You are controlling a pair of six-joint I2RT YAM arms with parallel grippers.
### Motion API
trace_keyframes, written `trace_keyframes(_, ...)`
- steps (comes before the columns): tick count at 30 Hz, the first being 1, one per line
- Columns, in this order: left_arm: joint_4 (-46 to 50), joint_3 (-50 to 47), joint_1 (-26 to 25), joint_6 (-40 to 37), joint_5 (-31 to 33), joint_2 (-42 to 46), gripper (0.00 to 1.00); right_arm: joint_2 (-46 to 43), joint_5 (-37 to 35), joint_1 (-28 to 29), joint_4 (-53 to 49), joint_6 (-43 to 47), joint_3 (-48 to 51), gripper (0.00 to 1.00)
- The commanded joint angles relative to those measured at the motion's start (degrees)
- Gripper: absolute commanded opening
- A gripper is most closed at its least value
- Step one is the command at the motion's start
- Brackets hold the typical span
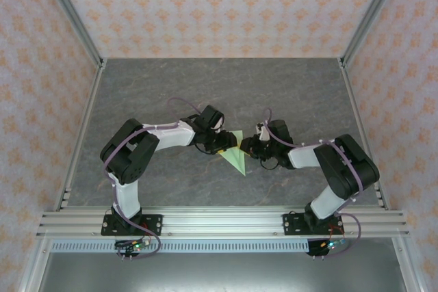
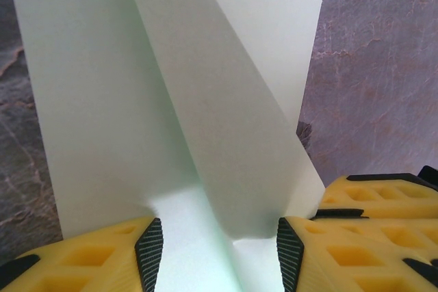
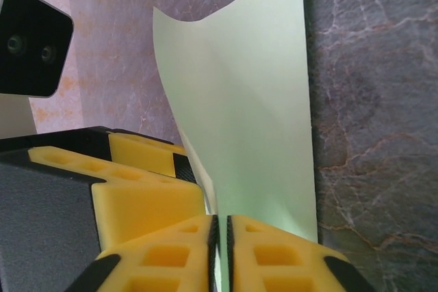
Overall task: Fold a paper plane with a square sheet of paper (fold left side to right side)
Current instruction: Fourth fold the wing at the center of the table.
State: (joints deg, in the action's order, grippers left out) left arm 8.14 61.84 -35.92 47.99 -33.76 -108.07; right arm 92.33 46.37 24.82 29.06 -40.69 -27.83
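The right jaws are pinched almost flat together on a raised edge of the square sheet of paper (image 3: 253, 135). The left jaws stand about half open, straddling a folded flap without clamping it. The sheet sits near the middle of the counter (image 1: 205, 94), slightly toward its near edge (no container is involved). My worry is that pulling the pinched edge across while the left side is unclamped could drag the sheet and skew the crease.

Grey marbled counter (image 1: 205, 87), pale veins across it. Peach-patterned wallpaper (image 1: 219, 5) behind and either side of the counter. Silver posts (image 1: 71, 11) rise from the counter's far corners, and a ribbed metal rail (image 1: 226, 222) runs its near edge.
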Motion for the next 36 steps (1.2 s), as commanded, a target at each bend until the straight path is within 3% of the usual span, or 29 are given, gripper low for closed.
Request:
trace_keyframes(1, 2.2, 0.9, -0.4, -0.3, 2.0, -0.4, 0.51, 0.2, -0.5, -0.1, 0.1, 1.6, -1.7, 0.11)
trace_keyframes(12, 2.3, 0.9, -0.3, -0.3, 1.9, -0.5, 0.51, -0.2, -5.7, -0.1, -11.6, 8.3, -4.7, 0.09)
trace_keyframes(36, 2.7, 1.2, -0.4, -0.4, 1.8, -0.4, 0.51, 2.3, -7.8, -0.2, -16.5, 11.8, -7.3, 0.09)
